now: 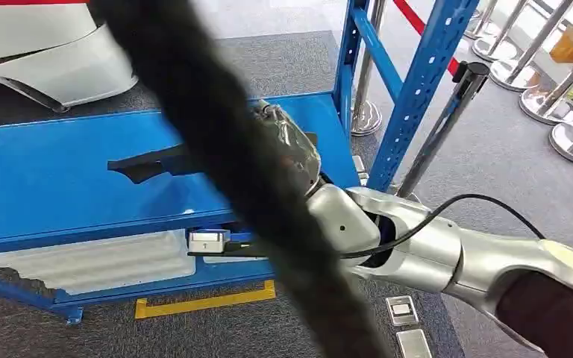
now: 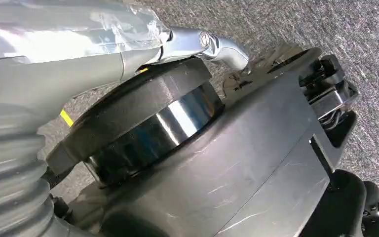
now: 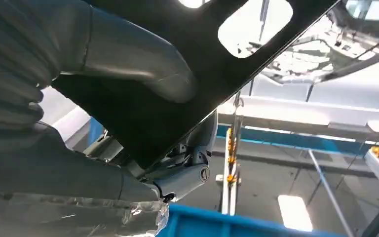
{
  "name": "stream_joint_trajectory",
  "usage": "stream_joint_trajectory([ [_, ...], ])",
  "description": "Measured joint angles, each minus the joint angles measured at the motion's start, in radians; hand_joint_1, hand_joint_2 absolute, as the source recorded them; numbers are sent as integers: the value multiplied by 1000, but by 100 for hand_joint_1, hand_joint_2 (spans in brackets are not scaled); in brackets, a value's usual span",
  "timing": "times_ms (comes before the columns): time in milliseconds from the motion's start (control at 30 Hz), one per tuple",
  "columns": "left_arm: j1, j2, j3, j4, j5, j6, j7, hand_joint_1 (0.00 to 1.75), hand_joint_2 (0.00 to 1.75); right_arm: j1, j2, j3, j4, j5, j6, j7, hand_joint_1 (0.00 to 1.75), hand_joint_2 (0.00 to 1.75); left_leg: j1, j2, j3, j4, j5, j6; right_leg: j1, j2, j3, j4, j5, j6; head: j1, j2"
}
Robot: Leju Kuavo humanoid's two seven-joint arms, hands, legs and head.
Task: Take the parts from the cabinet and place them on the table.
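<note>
One long flat black plastic part (image 1: 149, 162) lies lengthwise along the blue metal shelf (image 1: 37, 186). Right hand (image 1: 289, 145) grips its end, thumb (image 3: 138, 61) pressed underneath. Left hand's (image 2: 54, 59) fingers: cannot tell.

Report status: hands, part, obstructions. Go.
Right hand grips black part over blue shelf. Left hand hangs by the body, holding nothing visible. Thick black cable crosses head view.

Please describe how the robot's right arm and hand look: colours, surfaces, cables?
The right arm has glossy silver shells with rounded segments, and a thin black cable loops above it. Near the picture's corner it turns dark, with a pale yellowish patch. The right hand is grey with clear plastic film over it; its thumb is thick, smooth grey.
</note>
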Motion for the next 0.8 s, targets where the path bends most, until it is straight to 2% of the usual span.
stream_joint_trajectory([
  [33, -2, 0, 0, 0, 0, 0, 0, 0, 175, -5, 1, 0, 0, 1, 0, 0, 175, 175, 2, 1, -20, 46, -55, -7, -1, 0, -11, -1, 9, -8, -10, 0],
  [67, -3, 1, 1, 0, 0, 0, 0, 0, 175, -7, 1, 0, 0, 2, 1, 0, 175, 175, 4, 1, -39, 113, -109, -12, -1, -1, -20, 0, 15, -11, -20, 0],
  [100, -5, 1, 2, 0, 1, -1, 0, 0, 175, -7, 1, 1, 0, 3, 2, 0, 175, 175, 5, 1, -54, 184, -152, -18, -1, -3, -29, 1, 21, -11, -25, 0],
  [133, -6, 2, 2, 0, 1, -1, 0, 0, 175, -7, 1, 2, 0, 4, 3, -1, 175, 175, 5, 1, -60, 245, -177, -22, -1, -4, -38, 2, 28, -10, -29, 0],
  [167, -6, 2, 2, 0, 1, -2, 0, 0, 175, -7, 1, 2, 0, 6, 5, -2, 175, 175, 5, 1, -50, 268, -170, -26, -1, -4, -49, 4, 36, -9, -35, 0],
  [200, -5, 2, 2, 0, 2, -2, 0, 0, 175, -8, 1, 2, 0, 9, 7, -2, 175, 175, 8, 1, -23, 248, -145, -27, -1, -4, -60, 6, 42, -6, -40, 0],
  [233, -4, 2, 2, 0, 2, -1, 0, 0, 175, -10, 1, 2, 0, 11, 8, -2, 175, 175, 12, 1, 23, 191, -110, -29, -1, -3, -69, 9, 48, -3, -44, 0],
  [267, -4, 2, 2, 0, 2, -1, 3, 0, 175, -13, 1, 2, 0, 12, 8, -2, 175, 175, 16, 1, 75, 110, -80, -30, -2, -3, -77, 14, 51, 0, -45, 0],
  [300, 0, 2, 2, 0, 2, -1, 5, 0, 175, -19, 1, 2, 0, 13, 8, -2, 175, 175, 20, 1, 127, 22, -70, -31, -2, -2, -85, 22, 54, 4, -48, 0],
  [333, 4, 2, 2, 0, 1, -1, 5, 0, 175, -24, 1, 2, 0, 14, 8, -2, 175, 175, 14, -1, 148, -20, -86, -27, 3, -2, -96, 30, 56, 9, -53, 0],
  [367, 6, 2, 2, 0, 1, -1, 4, 0, 175, -27, 1, 2, 0, 14, 9, -2, 175, 175, 11, -3, 145, -28, -88, -17, 3, -2, -99, 30, 64, 16, -51, 0],
  [433, 5, 2, 2, 0, 1, -1, 4, 0, 175, -27, 2, 2, 0, 15, 9, -1, 175, 175, 9, -3, 135, -29, -86, -10, 2, -3, -104, 30, 76, 28, -44, 0],
  [467, 6, 2, 2, 0, 1, -1, 4, 0, 175, -27, 2, 2, 0, 15, 9, -2, 175, 175, 13, -3, 130, -34, -78, 3, 4, -3, -108, 32, 81, 36, -38, 0],
  [500, 4, 0, 2, 0, 1, -1, 4, 0, 175, -28, 2, 2, 0, 15, 9, -1, 175, 175, 17, 4, 127, -41, -69, 16, -2, 3, -117, 48, 57, 41, -39, 0],
  [533, 4, 0, 2, 0, 1, -1, 4, 0, 175, -31, 2, 3, 0, 15, 10, -2, 175, 175, 16, 4, 118, -41, -60, 26, 0, 5, -134, 87, 12, 46, -29, 0],
  [567, 3, 0, 2, 0, 1, -1, 4, 0, 175, -33, 2, 3, 0, 15, 10, -2, 175, 175, 15, 6, 108, -41, -54, 34, -1, 7, -157, 153, -39, 50, -22, 0],
  [600, 3, 0, 2, 0, 2, -1, 4, 0, 175, -31, 2, 3, 0, 15, 10, -2, 175, 175, 14, 7, 100, -41, -48, 37, -1, 7, -181, 230, -84, 52, -18, 0],
  [633, 3, 0, 2, 0, 2, -1, 4, 0, 175, -31, 2, 4, 0, 15, 10, -2, 175, 175, 13, 7, 89, -40, -41, 40, -1, 7, -203, 303, -117, 53, -13, 0],
  [667, 3, 0, 2, 0, 3, -1, 4, 0, 175, -31, 2, 5, 0, 15, 10, -2, 175, 175, 12, 7, 78, -39, -34, 39, -1, 7, -210, 348, -119, 54, -12, 0],
  [700, 3, 0, 2, 0, 3, -1, 4, 0, 175, -31, 2, 6, 0, 15, 10, -2, 175, 175, 11, 7, 70, -38, -29, 39, -1, 7, -194, 337, -96, 52, -11, 0],
  [733, 3, 0, 2, 0, 3, -1, 4, 0, 175, -31, 2, 7, 0, 15, 10, -2, 175, 175, 10, 7, 64, -36, -25, 37, -1, 7, -153, 284, -60, 47, -9, 0],
  [767, 3, 0, 2, 0, 4, -1, 4, 0, 175, -31, 2, 7, 0, 15, 11, -2, 175, 175, 9, 6, 61, -34, -22, 35, 0, 7, -99, 200, -25, 42, -5, 0],
  [800, 4, 0, 2, 0, 4, -1, 4, 0, 175, -31, 2, 7, 0, 15, 11, -2, 175, 175, 8, 6, 60, -31, -21, 34, 3, 8, -37, 101, 3, 32, -3, 0],
])
